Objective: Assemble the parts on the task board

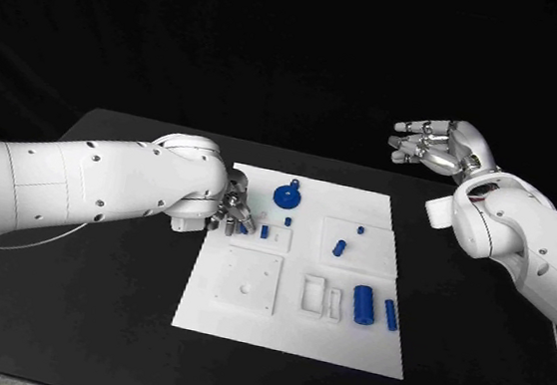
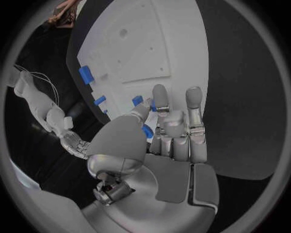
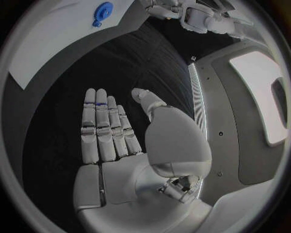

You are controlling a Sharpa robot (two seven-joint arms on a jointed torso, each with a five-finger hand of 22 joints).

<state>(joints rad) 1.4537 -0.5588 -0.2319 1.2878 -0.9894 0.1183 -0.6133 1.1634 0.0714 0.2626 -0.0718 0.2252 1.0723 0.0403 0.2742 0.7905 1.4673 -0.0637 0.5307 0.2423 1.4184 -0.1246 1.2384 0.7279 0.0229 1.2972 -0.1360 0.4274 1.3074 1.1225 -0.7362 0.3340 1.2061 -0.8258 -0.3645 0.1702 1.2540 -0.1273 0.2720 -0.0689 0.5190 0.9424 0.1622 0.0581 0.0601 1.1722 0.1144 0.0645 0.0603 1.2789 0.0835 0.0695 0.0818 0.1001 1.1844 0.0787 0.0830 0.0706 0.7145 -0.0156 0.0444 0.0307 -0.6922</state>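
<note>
Left hand [image 1: 229, 206] pinches a small blue part [image 2: 147, 103] at the task board [image 1: 341, 340]; right hand [image 1: 433, 145] raised, fingers apart

One task board [image 1: 290, 336]. Eight blue parts on it: one round knob [image 1: 287, 195] at 12 o'clock, five small pegs [image 1: 339, 247] mid-board, two cylinders [image 1: 363, 305] at 4 o'clock. Two hands: left hand [image 1: 229, 208], right hand [image 1: 430, 146].

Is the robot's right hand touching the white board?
Apart. In the head view the right hand is raised over bare table, well clear of the task board.
</note>
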